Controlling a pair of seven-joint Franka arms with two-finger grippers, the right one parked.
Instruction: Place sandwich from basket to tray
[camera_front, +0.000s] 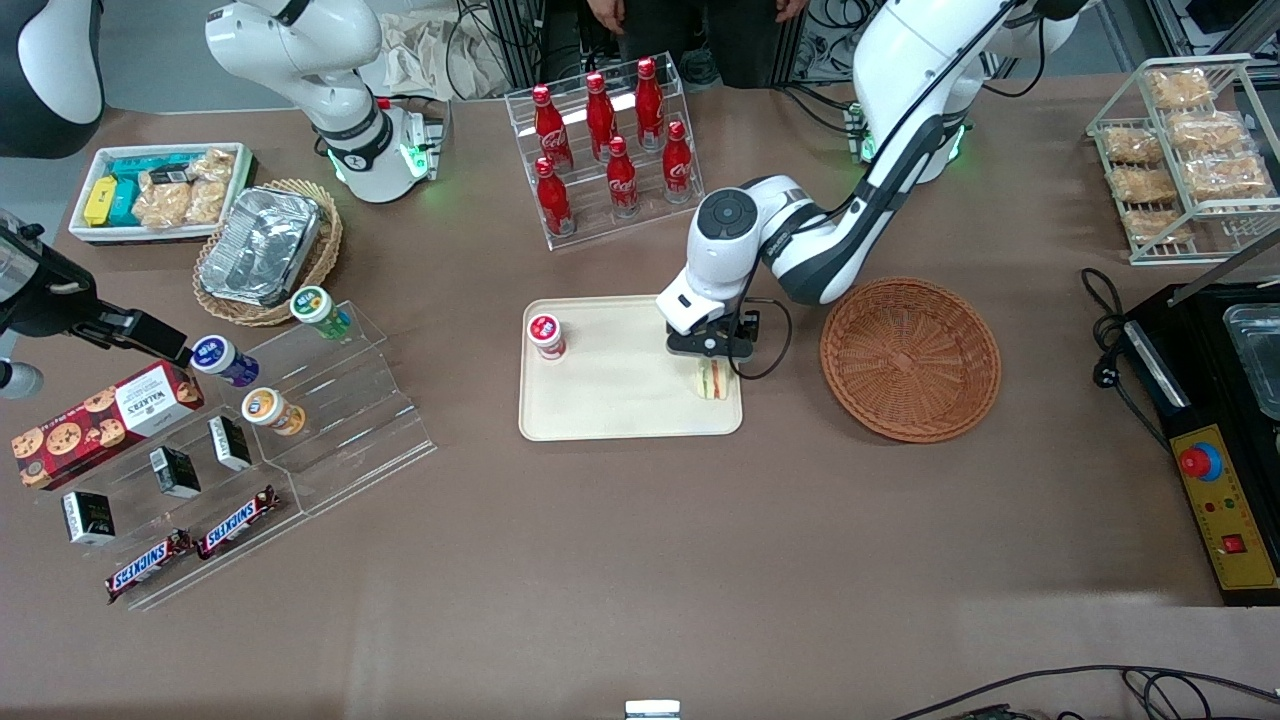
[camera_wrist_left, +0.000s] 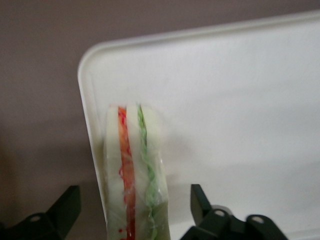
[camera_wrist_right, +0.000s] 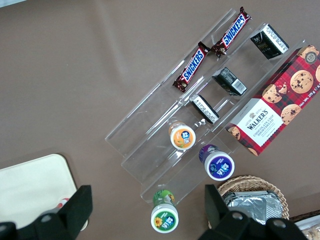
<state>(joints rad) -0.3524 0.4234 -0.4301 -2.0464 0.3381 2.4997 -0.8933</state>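
The sandwich (camera_front: 712, 380) stands on its edge on the cream tray (camera_front: 620, 410), at the tray's rim nearest the reddish-brown basket (camera_front: 910, 358). The basket holds nothing. My left gripper (camera_front: 712, 352) hangs just above the sandwich. In the left wrist view the sandwich (camera_wrist_left: 132, 150) shows white bread with a red and a green layer, resting by the tray's rounded corner (camera_wrist_left: 87, 75). The gripper (camera_wrist_left: 134, 192) is open; its black fingers (camera_wrist_left: 199, 200) stand apart on either side of the sandwich without touching it.
A red-lidded cup (camera_front: 545, 335) stands on the tray toward the parked arm's end. A rack of cola bottles (camera_front: 610, 150) is farther from the camera. A clear stepped shelf (camera_front: 300, 420) with snacks and a tan basket with foil (camera_front: 265, 250) lie toward the parked arm's end.
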